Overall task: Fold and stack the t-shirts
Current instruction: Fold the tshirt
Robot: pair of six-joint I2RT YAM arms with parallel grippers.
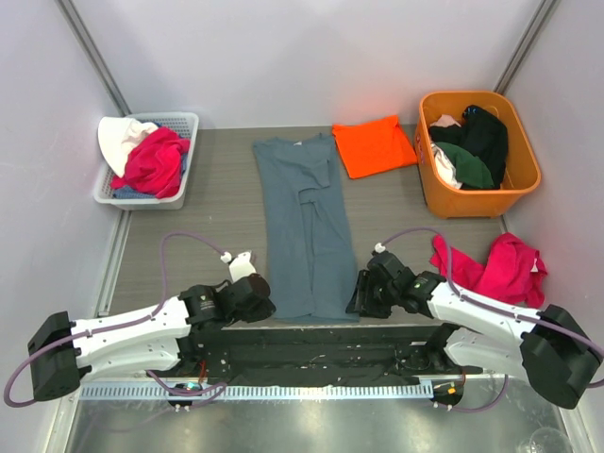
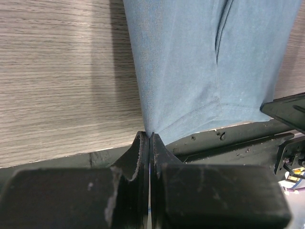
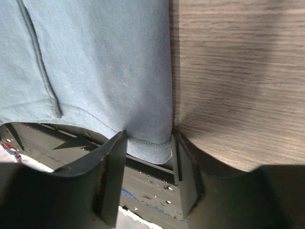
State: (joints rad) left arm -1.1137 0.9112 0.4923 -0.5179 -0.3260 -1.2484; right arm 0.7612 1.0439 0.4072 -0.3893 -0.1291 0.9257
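The large slate blue-grey t-shirt (image 1: 304, 226) lies flat as a long narrow strip, folded lengthwise, with its collar at the far end. My left gripper (image 1: 265, 305) is at the near left corner of the hem. In the left wrist view it (image 2: 150, 136) is shut on that corner of blue-grey cloth (image 2: 190, 62). My right gripper (image 1: 358, 300) is at the near right corner. Its jaws (image 3: 149, 138) stand open on either side of the hem corner (image 3: 147, 143), not pinching it. The folded orange t-shirt (image 1: 375, 144) lies at the back, right of the collar.
An orange plastic tub (image 1: 477, 200) of dark and white clothes stands at the back right. A white basket (image 1: 142, 198) with red and white garments stands at the back left. A crimson garment (image 1: 502, 269) lies by my right arm. The black base plate (image 1: 311, 344) runs just in front of the hem.
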